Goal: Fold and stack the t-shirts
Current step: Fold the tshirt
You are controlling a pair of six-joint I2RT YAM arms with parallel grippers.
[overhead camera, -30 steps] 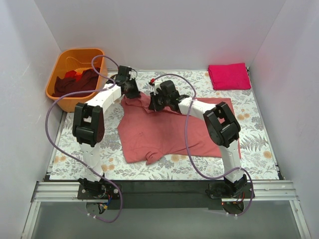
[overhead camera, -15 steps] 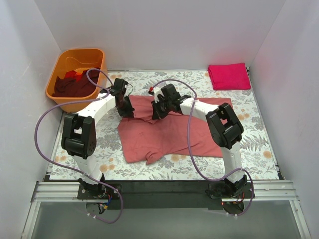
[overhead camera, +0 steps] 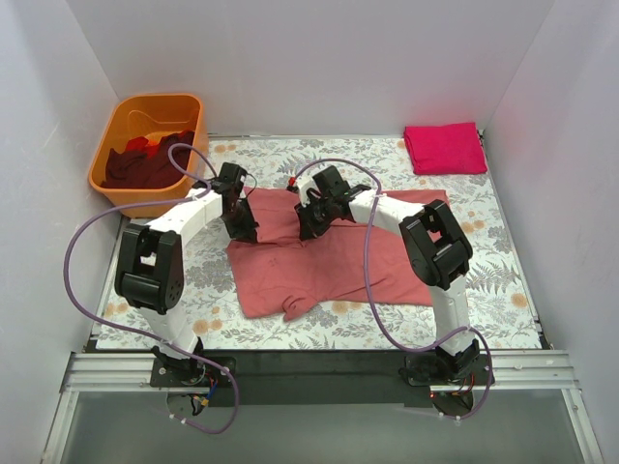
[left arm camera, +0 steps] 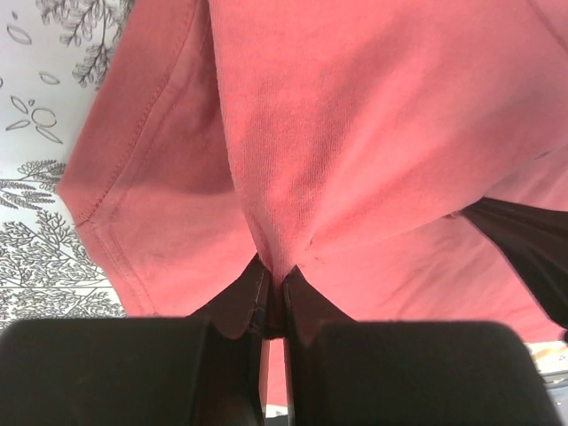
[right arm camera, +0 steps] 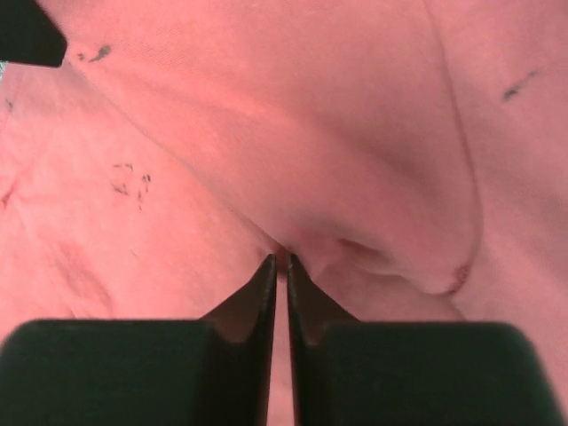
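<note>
Top view is bright and even, lit softly from overhead: white walls [overhead camera: 309, 68] glow without glare, and the arms cast only faint shadows on the salmon-pink t-shirt [overhead camera: 329, 266]. At the left gripper [left arm camera: 273, 286], stitching ahead of the jaws is crisp, while the fingers beside them are blurred black blocks. At the right gripper [right arm camera: 280, 263], cloth ahead of the jaws looks softer, with a shaded crease just beyond the tips.

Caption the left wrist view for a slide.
Left gripper pinching a raised fold of the salmon-pink t-shirt, floral table cover visible at left.
</note>
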